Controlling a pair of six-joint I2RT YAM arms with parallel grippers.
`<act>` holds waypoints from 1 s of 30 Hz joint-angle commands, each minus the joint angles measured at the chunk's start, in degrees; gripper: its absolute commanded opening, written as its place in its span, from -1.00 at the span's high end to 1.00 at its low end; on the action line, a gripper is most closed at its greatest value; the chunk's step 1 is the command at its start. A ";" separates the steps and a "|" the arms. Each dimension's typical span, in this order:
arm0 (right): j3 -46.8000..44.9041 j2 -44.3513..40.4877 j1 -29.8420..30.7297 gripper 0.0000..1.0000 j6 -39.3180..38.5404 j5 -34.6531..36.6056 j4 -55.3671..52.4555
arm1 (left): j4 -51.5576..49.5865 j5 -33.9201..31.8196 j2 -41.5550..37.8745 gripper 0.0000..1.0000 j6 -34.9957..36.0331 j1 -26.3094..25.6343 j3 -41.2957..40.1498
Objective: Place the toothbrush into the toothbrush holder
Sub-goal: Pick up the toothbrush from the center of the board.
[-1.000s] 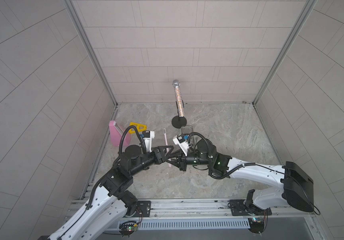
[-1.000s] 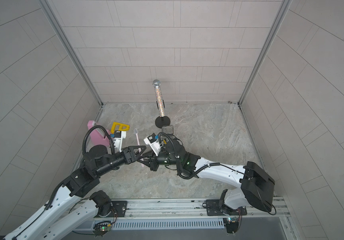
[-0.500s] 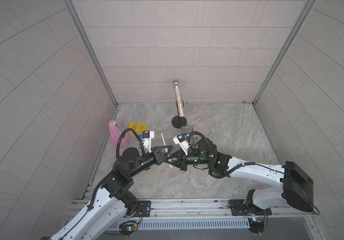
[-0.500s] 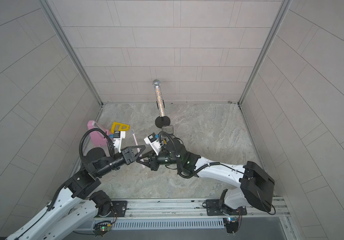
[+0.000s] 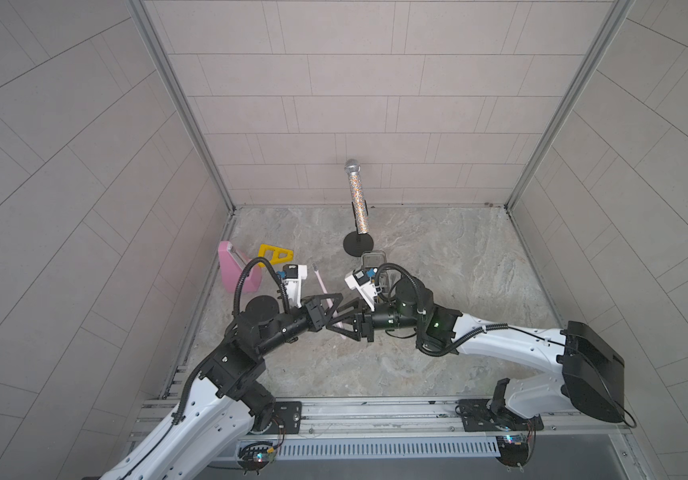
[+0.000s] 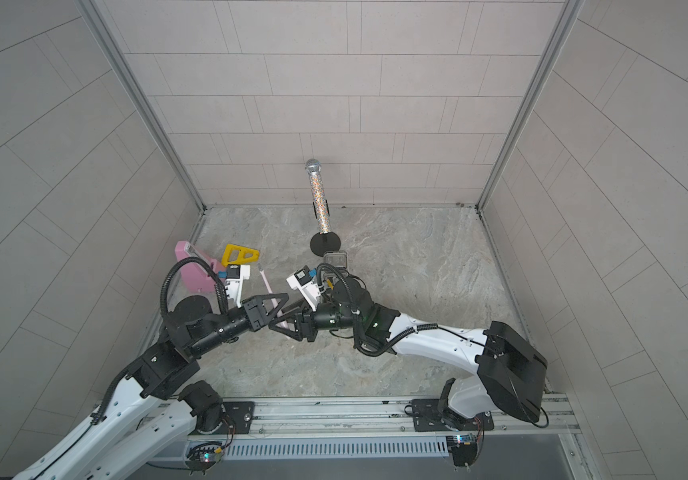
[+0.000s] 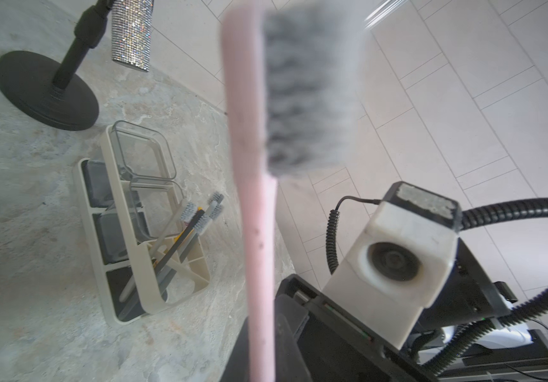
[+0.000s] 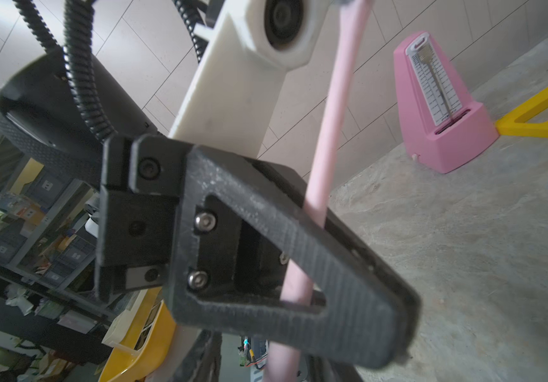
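Left gripper [image 5: 331, 309]: jaws clamped on toothbrush [image 8: 328, 132], clearest from right wrist.
Right gripper [image 5: 340, 325]: jaws parted.
Toothbrush holder [image 7: 145, 281]: whole only in left wrist view.

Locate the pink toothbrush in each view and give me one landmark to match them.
In a top view: toothbrush left of centre, right of the yellow triangle.
In a top view: same place, slightly further left.
Left wrist: fills the middle, blurred, bristles showing.
Right wrist: pink handle runs through the middle.
Landmark: mic stand, in both top views and left wrist; right wrist instead shares the metronome with both top views.
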 commanded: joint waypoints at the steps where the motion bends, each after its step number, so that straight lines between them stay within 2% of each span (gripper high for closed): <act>1: -1.47 -1.72 -0.13 0.05 0.48 -0.23 1.80 | -5.92 -1.43 -1.18 0.92 3.79 -0.04 3.08; 8: -3.24 -7.16 -0.13 0.01 -2.55 1.61 -5.15 | -10.21 -1.61 -0.22 0.93 6.79 -0.02 4.87; 16: 3.20 -13.58 -3.65 -0.08 -10.47 4.94 -22.53 | -11.22 3.82 1.35 0.93 8.56 -0.06 5.41; 20: 6.70 -11.19 -6.92 -0.09 -9.80 2.75 -23.93 | -10.89 5.28 1.88 0.93 8.56 -0.01 5.83; 25: 11.91 -4.50 -7.86 -0.09 -8.16 -0.62 -23.83 | -9.19 8.19 2.98 0.93 8.30 -0.16 5.91; 30: 13.99 2.61 -7.78 -0.07 -3.05 -4.78 -17.87 | -7.31 11.08 3.48 0.93 7.37 -0.24 5.63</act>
